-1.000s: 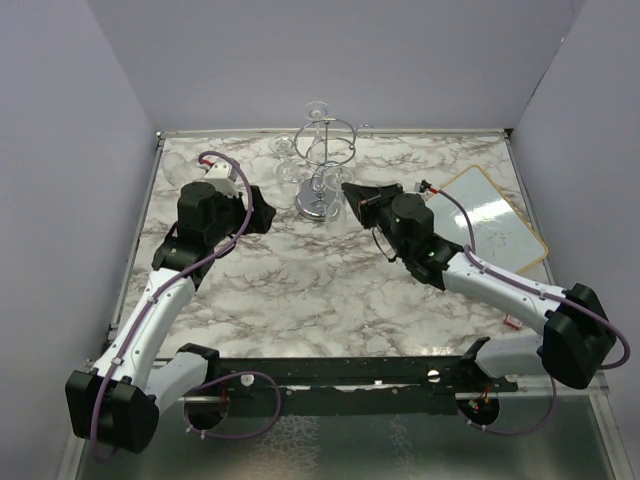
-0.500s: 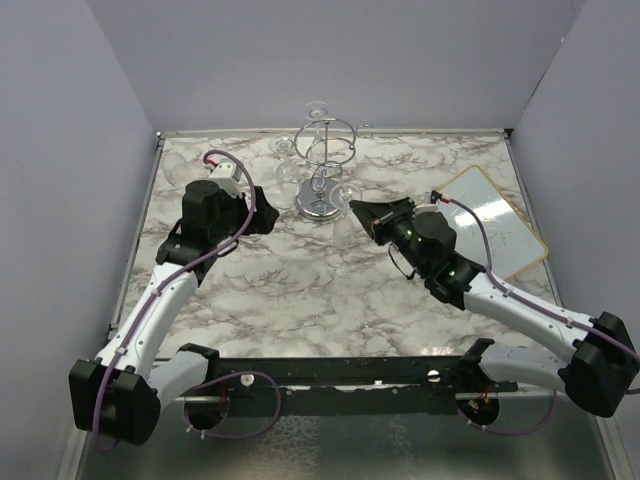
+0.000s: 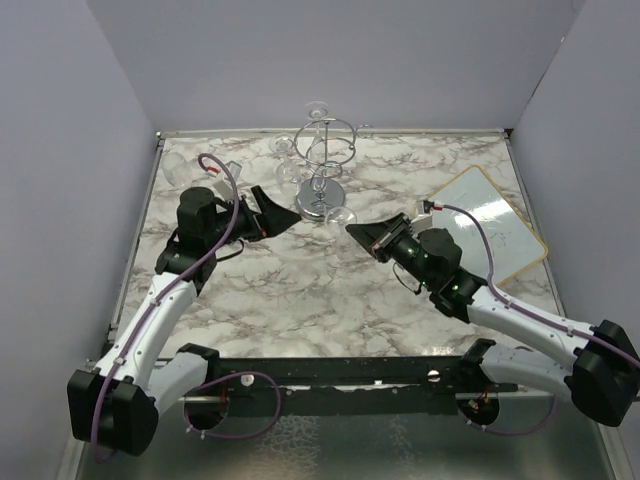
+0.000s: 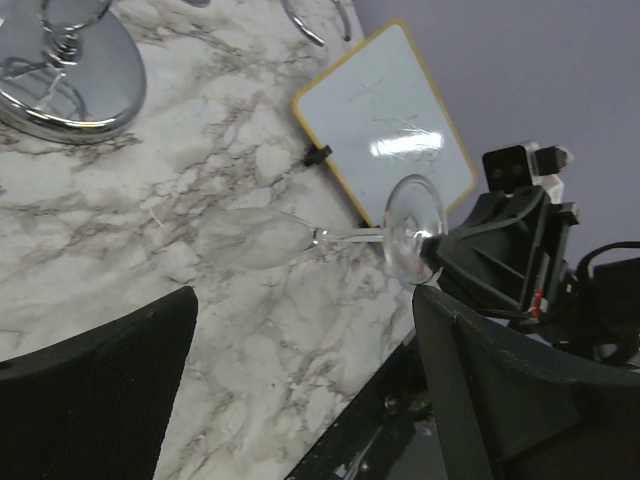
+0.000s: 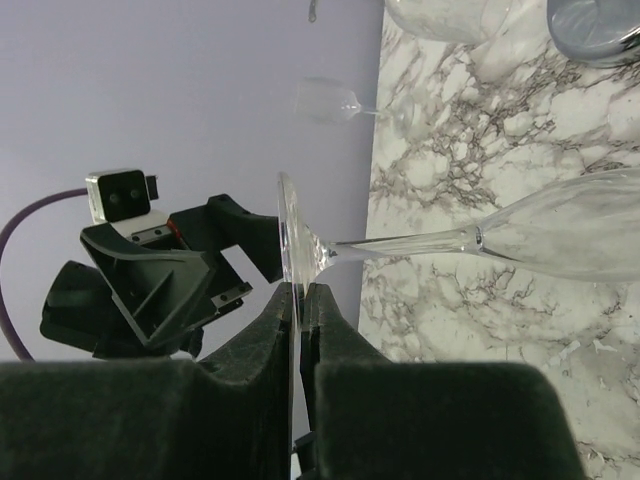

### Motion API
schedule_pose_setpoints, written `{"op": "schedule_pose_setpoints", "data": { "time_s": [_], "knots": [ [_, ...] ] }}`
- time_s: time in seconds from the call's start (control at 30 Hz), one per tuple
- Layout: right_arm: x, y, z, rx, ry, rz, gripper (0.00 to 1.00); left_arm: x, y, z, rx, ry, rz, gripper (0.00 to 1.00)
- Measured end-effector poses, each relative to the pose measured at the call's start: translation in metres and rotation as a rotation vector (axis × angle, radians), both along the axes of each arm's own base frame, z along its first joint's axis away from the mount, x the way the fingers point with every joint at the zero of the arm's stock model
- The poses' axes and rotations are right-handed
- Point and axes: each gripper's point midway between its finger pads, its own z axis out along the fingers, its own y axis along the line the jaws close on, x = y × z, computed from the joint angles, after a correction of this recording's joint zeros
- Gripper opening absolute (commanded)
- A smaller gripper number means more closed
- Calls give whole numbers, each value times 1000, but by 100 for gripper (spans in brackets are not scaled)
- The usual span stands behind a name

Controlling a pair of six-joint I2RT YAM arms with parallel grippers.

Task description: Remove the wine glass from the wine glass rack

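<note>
The chrome wine glass rack (image 3: 322, 160) stands at the back centre on its round mirrored base (image 4: 62, 78). My right gripper (image 5: 300, 298) is shut on the edge of the foot of a clear wine glass (image 5: 560, 228). The glass is held upside down over the marble, its bowl (image 4: 255, 238) pointing down at the table, apart from the rack. In the top view the held wine glass (image 3: 341, 214) lies just in front of the right gripper (image 3: 352, 229). My left gripper (image 3: 274, 212) is open with nothing in it, left of the glass and facing it, its fingers (image 4: 100, 385) spread wide.
A yellow-framed whiteboard (image 3: 492, 226) lies flat at the right. Other glasses hang on the rack (image 3: 284, 146). One more glass (image 3: 176, 166) sits by the left wall. Purple walls close in the marble table (image 3: 300, 290) on three sides.
My right arm has drawn back from the rack toward the near side, carrying the glass. The left gripper has swung right toward the glass and opened a little wider.
</note>
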Motion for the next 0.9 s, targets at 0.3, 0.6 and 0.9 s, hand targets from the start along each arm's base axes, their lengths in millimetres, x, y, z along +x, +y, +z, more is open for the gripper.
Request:
{"op": "schedule_pose_setpoints", "data": {
  "time_s": [0.3, 0.6, 0.9],
  "knots": [
    [-12, 11, 10, 25, -57, 95, 1, -21, -41, 31, -202, 39, -134, 86],
    [-18, 24, 6, 32, -61, 173, 1, -34, -72, 21, -217, 105, -221, 58],
    [-26, 28, 10, 33, -83, 221, 1, -36, -75, 11, -206, 119, -218, 31]
  ]
}}
